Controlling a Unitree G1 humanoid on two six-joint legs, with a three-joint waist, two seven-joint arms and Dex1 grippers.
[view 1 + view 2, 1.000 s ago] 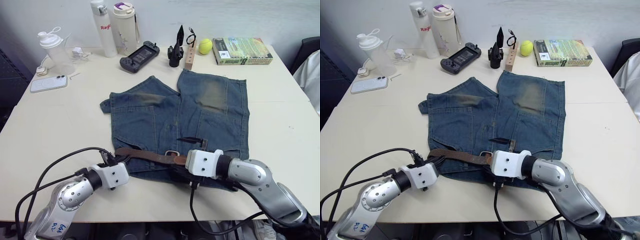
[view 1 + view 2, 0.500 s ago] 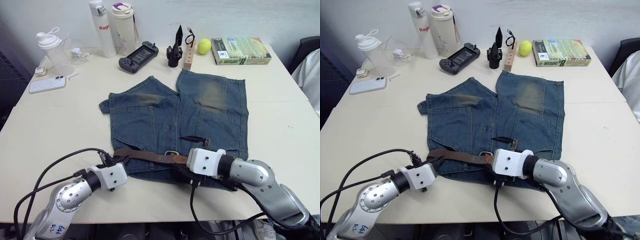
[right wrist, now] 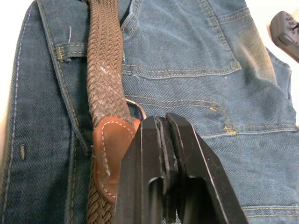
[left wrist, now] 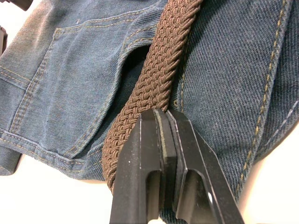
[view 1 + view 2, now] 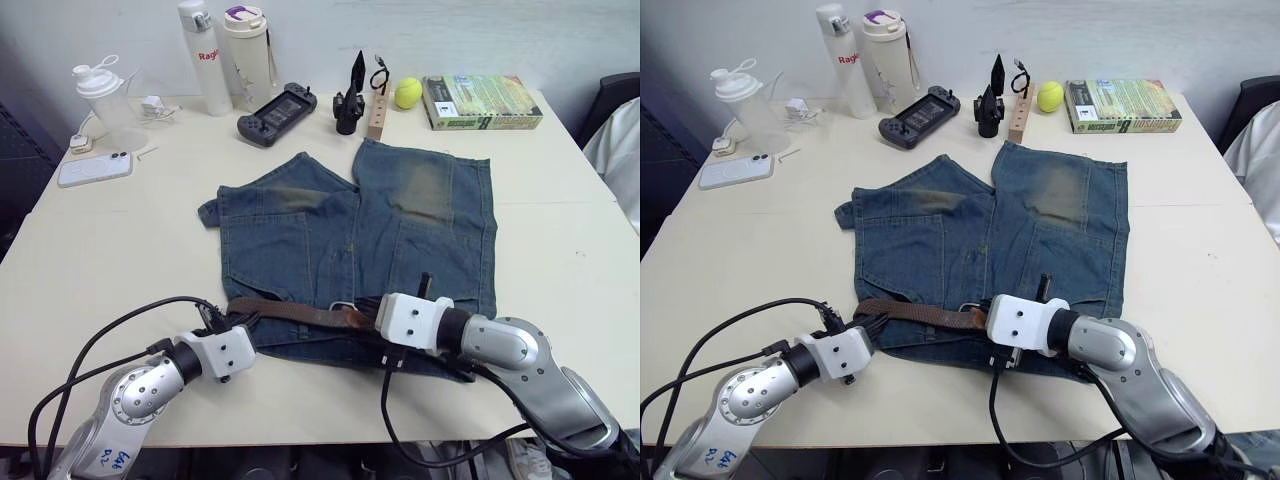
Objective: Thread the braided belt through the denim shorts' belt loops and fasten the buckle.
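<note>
Braided belt (image 4: 154, 79) touching left gripper (image 4: 162, 116) fingertips

Tennis ball (image 5: 408, 93), book (image 5: 482, 101), phone (image 5: 95, 168)

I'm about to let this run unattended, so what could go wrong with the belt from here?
The left pincer is closed by the braided belt at the denim shorts' waistband; I cannot tell whether it grips denim too, so a pull may drag the shorts. The right pincer is shut beside the tan tip, apparently not on it, so the tip could slip. The buckle is mostly hidden, which could make fastening miss.
</note>
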